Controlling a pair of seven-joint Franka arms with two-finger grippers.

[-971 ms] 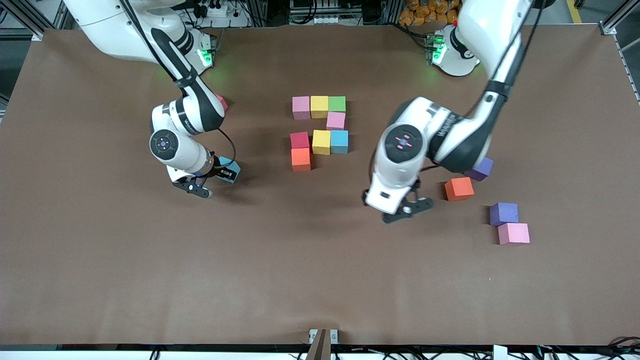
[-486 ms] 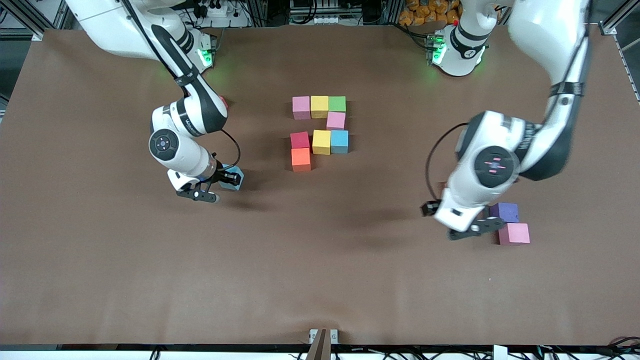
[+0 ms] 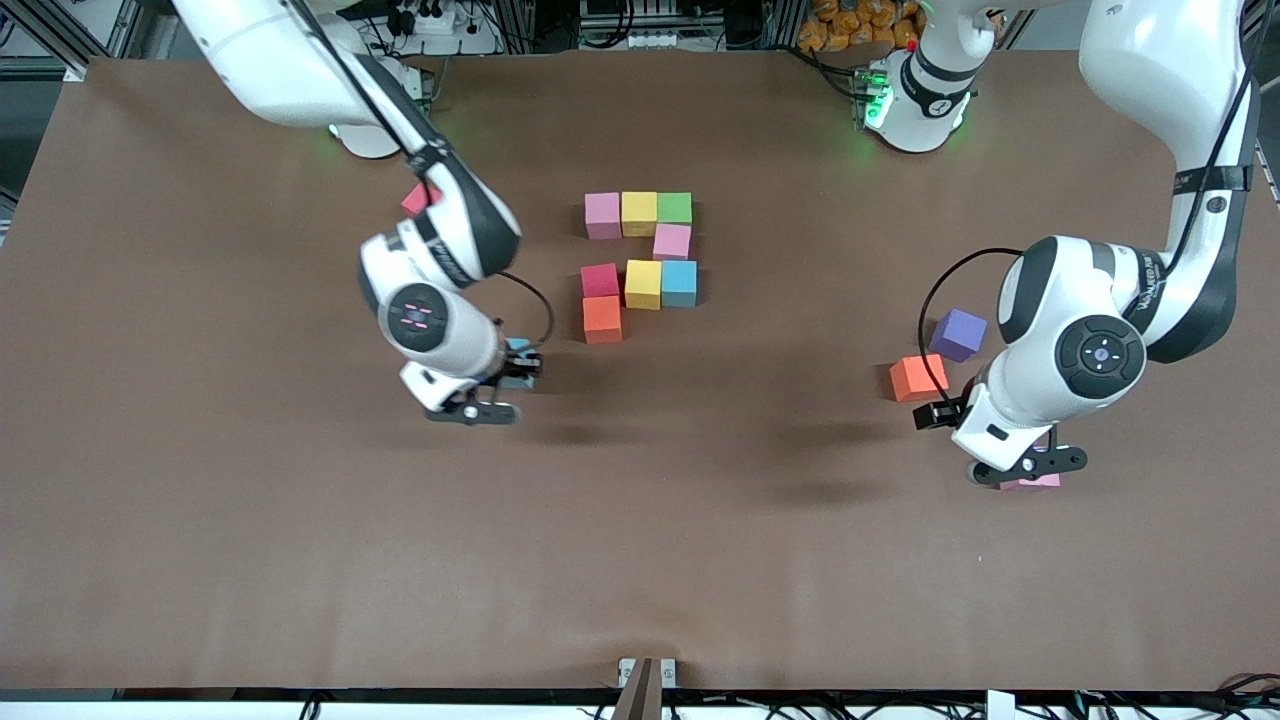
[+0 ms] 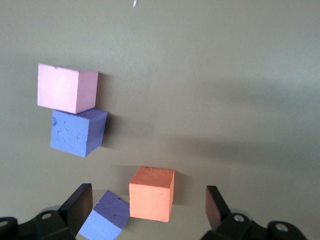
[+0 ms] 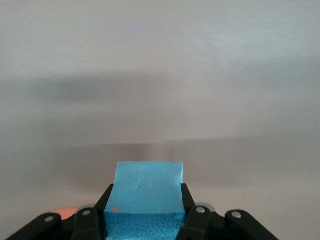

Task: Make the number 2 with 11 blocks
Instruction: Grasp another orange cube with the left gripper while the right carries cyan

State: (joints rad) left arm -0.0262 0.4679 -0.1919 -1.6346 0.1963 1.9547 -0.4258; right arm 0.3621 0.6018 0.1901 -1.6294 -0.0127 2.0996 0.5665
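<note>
A light blue block (image 5: 148, 192) is clamped between the fingers of the right gripper (image 3: 497, 385) over the bench (image 3: 640, 560), beside the partial number 2 (image 3: 640, 262). It is best set squarely against the orange block (image 3: 602, 320). The left gripper (image 3: 1010, 465), fingers apart, is seen over a pink block (image 4: 66, 88).

A wide counter (image 3: 640, 560) covered in matte brown sheeting fills the scene. Along its far edge run aluminium frame rails (image 3: 60, 40), cables and a power strip (image 3: 430, 18), with a heap of orange objects (image 3: 850, 22). At the near edge sits a small bracket (image 3: 645, 672). Lighting is even, casting soft shadows.
</note>
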